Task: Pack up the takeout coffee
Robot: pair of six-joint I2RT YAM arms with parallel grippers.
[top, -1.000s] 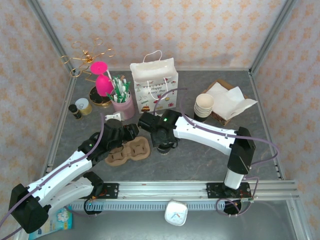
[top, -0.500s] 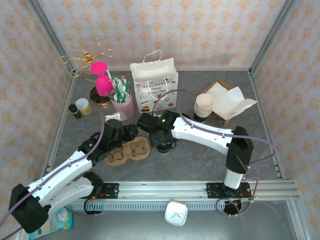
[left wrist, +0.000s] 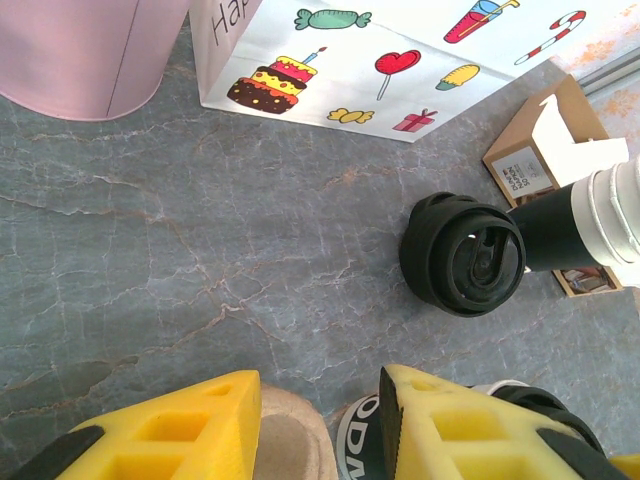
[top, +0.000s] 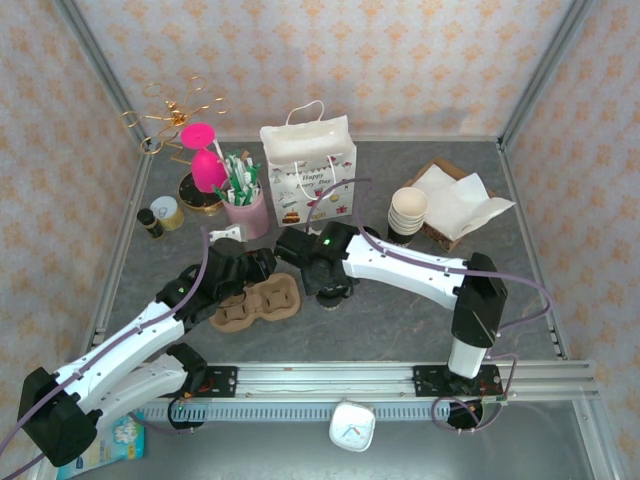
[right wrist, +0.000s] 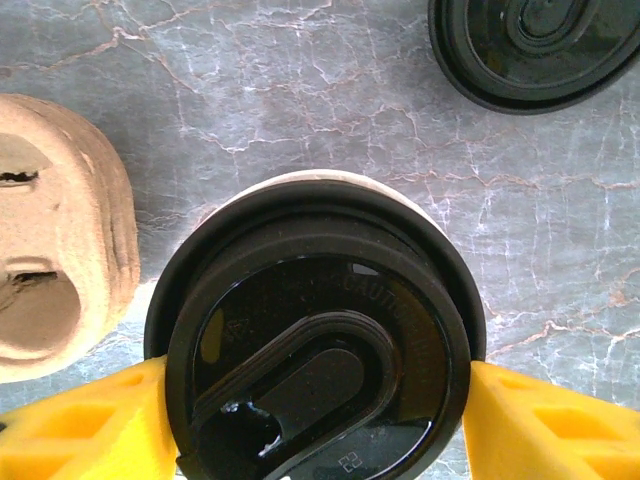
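Observation:
The takeout coffee (right wrist: 320,350), a dark paper cup under a round black lid, stands upright on the grey table beside the tan cup carrier (right wrist: 50,250). My right gripper (right wrist: 318,405) is shut on it, one yellow finger pressed against each side of the lid. From above, the cup (top: 335,294) peeks out under the right gripper (top: 328,283), just right of the carrier (top: 265,303). My left gripper (top: 250,278) hovers above the carrier's back edge. In the left wrist view its jaws (left wrist: 315,390) are partly closed over the carrier's rim (left wrist: 290,445), with the cup's printed side (left wrist: 365,450) next to the right finger.
A pile of black lids (left wrist: 463,255) lies just beyond the cup, partly under the right arm. A stack of white-rimmed cups (top: 407,212) and a box of napkins (top: 455,200) stand back right. A gift bag (top: 310,170) and a pink holder (top: 245,210) stand behind the carrier.
My right gripper has come down slightly. The left arm has stayed put.

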